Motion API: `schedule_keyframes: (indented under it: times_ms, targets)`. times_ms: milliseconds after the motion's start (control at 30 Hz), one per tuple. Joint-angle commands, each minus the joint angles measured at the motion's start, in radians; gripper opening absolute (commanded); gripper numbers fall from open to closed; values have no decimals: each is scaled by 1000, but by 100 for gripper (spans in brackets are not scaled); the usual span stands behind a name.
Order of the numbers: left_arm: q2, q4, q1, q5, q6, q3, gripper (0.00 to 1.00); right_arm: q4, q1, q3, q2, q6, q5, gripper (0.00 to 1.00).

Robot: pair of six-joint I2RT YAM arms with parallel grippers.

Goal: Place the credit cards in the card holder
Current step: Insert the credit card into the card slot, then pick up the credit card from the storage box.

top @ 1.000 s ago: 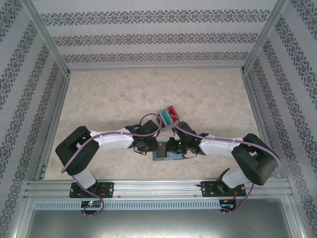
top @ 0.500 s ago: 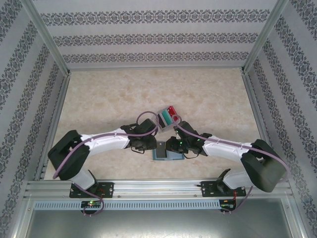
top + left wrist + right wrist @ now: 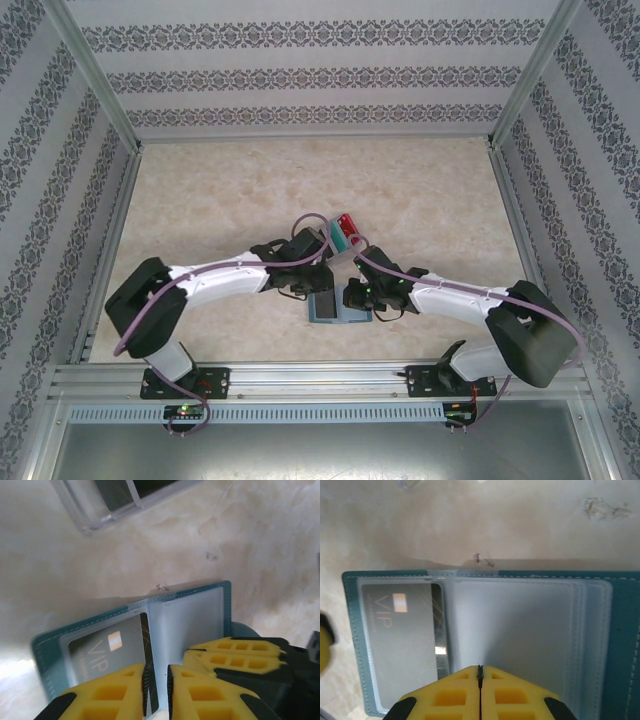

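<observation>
While pinning the open card holder [image 3: 338, 310] at lower centre with the right gripper [image 3: 480, 674] clenched over its right-hand clear pocket, note left gripper [image 3: 156, 675] seemingly nearer the remaining credit cards [image 3: 340, 232] up-frame; slightly parted over the VIP card [image 3: 107, 645], long axis up-down, grip unclear
</observation>
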Motion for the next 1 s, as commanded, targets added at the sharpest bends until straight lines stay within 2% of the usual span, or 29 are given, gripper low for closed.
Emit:
schedule_keyframes:
  times_ms: [0,233,400,467,533,600,667,833,967]
  targets:
    - [56,26,-10,26,-16,5,17,-33,-19,-18,5,-17,51,6]
    - [101,-34,-10,-41,-49,-71,11,-108,-65,-46,-36,-54,79,7]
    - [95,-57,-10,-62,-11,-57,12,-129,-93,-31,-95,-99,53,14]
    - [86,-63,-10,-48,15,-27,15,-142,-103,3,-128,-131,19,17]
    - [61,-61,-10,-33,38,1,22,-182,-116,44,-169,-154,41,18]
    - [22,-65,-8,-46,49,28,25,-204,-140,83,-203,-193,61,27]
    - [-18,-99,-4,-92,53,67,32,-208,-169,119,-220,-253,79,28]
    - [-70,-194,69,-184,24,103,33,-283,-221,294,-108,-435,53,29]
    - [-66,-73,205,-103,-56,29,39,-360,-222,476,71,-525,31,26]
